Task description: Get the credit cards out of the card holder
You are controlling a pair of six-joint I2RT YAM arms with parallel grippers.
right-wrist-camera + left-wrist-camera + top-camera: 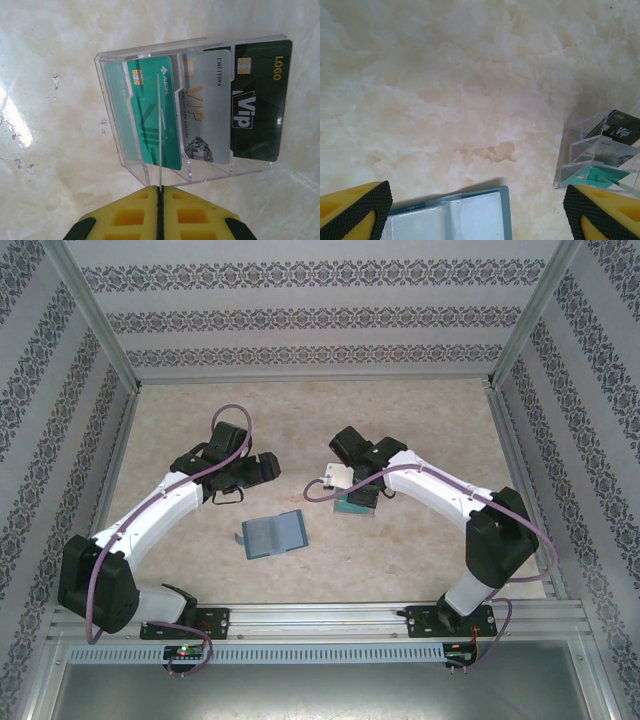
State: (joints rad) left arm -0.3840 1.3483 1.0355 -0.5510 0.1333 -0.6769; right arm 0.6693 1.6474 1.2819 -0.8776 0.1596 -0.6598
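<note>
Two arms work the pale marbled bench [420, 420], both bent in toward frame centre in the top view. The left arm [150, 510] sweeps up from lower left with its wrist turned right. The right arm [440, 490] folds in from lower right, wrist aimed left and down.

The card holder [275, 534] lies open and flat at lower centre, between the two wrists and below both. Its long axis runs left to right, with the right end tipped slightly up-frame. It sits just below-right of the left wrist, so your left arm looks the nearer one. In the left wrist view it lies at the bottom edge, between the pads. The pockets look pale, and you can't tell from here whether a card is left inside.

A clear stand [112, 100] sits under the right wrist, up-right of the holder and apart from it. Three credit cards [207, 110] stand in its slots: teal, silver and black.

The left fingers [360, 210] are spread wide, gripping nothing. The right fingers [130, 220] are pressed shut on a thin card [159, 130], seen edge-on and poised over the teal card.

If cards remain, you'd likely bring the left fingers back and down onto the holder.
</note>
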